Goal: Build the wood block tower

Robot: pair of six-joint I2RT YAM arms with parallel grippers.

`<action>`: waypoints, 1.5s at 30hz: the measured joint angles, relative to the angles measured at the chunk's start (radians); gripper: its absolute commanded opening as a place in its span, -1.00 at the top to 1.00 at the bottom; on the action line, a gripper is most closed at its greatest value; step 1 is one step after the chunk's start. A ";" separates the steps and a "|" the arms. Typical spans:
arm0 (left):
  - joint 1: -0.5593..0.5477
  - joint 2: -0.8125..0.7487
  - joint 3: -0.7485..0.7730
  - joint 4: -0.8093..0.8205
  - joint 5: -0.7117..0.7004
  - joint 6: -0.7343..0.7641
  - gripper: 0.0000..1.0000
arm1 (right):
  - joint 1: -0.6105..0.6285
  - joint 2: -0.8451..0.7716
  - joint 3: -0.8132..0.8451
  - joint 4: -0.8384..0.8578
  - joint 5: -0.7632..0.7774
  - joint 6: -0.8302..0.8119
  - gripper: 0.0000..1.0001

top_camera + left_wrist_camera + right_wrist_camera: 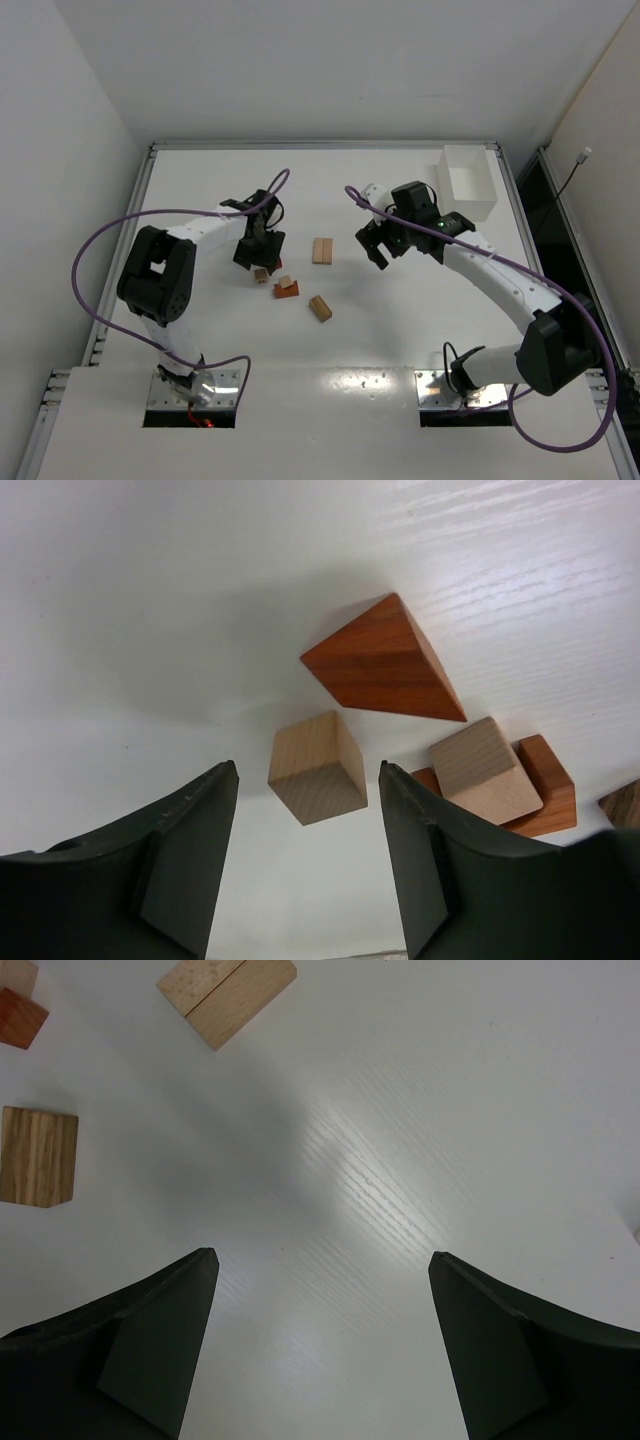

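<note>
wood blocks (287,287) loose at frame centre: smooth pale cube (317,767), reddish wedge (385,662) | left gripper (308,772) spread astride cube | right gripper (320,1260) spread | table (150,630) white, faintly grained; walls (60,120) white

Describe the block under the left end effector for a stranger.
On the white table, find the left end effector. The pale cube framed by its fingers lies alone on the table, unlike the neighbouring cube stacked on an orange block.

White woodgrain table (400,330) with metal edge rails (320,146), plain pale walls (300,60) on three sides, dark gap (533,195) at right, soft glare near front edge.
</note>
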 measured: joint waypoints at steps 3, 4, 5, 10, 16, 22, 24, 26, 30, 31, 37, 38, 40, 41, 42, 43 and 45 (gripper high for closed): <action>0.000 -0.018 -0.019 -0.002 -0.005 -0.016 0.02 | 0.000 0.000 -0.002 0.000 0.000 0.000 -0.66; -0.001 -0.022 -0.023 -0.002 -0.007 -0.019 0.02 | 0.000 0.000 -0.002 0.000 -0.001 0.000 -0.66; -0.001 -0.026 -0.027 0.000 -0.008 -0.026 0.02 | 0.000 0.000 -0.002 0.000 -0.001 0.000 -0.66; -0.007 -0.038 -0.042 0.003 -0.007 -0.055 0.08 | 0.000 0.000 -0.005 0.002 -0.001 0.000 -0.66; -0.007 -0.038 -0.042 0.006 0.007 -0.082 0.10 | -0.003 -0.005 -0.020 0.002 0.000 0.000 -0.66; -0.007 -0.037 -0.042 0.006 0.021 -0.093 0.10 | -0.007 -0.010 -0.020 0.003 0.000 0.000 -0.66; -0.007 -0.035 -0.042 0.006 0.021 -0.093 0.10 | -0.007 -0.010 -0.020 0.003 0.000 0.000 -0.66; -0.007 -0.035 -0.043 0.006 0.023 -0.093 0.10 | -0.007 -0.011 -0.021 0.003 0.000 0.000 -0.66; -0.007 -0.027 -0.043 0.006 0.024 -0.093 0.20 | -0.007 -0.011 -0.021 0.003 0.000 0.000 -0.66; -0.007 -0.024 -0.044 0.007 0.024 -0.095 0.23 | -0.007 -0.011 -0.021 0.003 0.000 0.000 -0.66; -0.007 -0.008 -0.043 0.013 0.024 -0.096 0.61 | -0.013 -0.011 -0.021 0.003 0.000 0.000 -0.66; -0.007 -0.008 -0.043 0.013 0.024 -0.097 0.70 | -0.013 -0.011 -0.021 0.003 0.000 0.000 -0.66; -0.007 -0.008 -0.043 0.013 0.023 -0.097 1.00 | -0.016 -0.011 -0.022 0.005 0.000 0.000 -0.66; -0.007 -0.008 -0.043 0.013 0.022 -0.097 1.00 | -0.018 -0.011 -0.023 0.006 0.001 0.000 -0.66; -0.007 -0.008 -0.042 0.010 0.021 -0.097 1.00 | -0.019 -0.011 -0.024 0.007 0.001 0.000 -0.66; -0.007 -0.008 -0.040 0.009 0.016 -0.097 1.00 | -0.019 -0.011 -0.024 0.007 0.001 0.000 -0.66; -0.007 -0.009 -0.028 -0.002 -0.001 -0.101 1.00 | -0.019 -0.011 -0.026 0.007 0.002 0.000 -0.66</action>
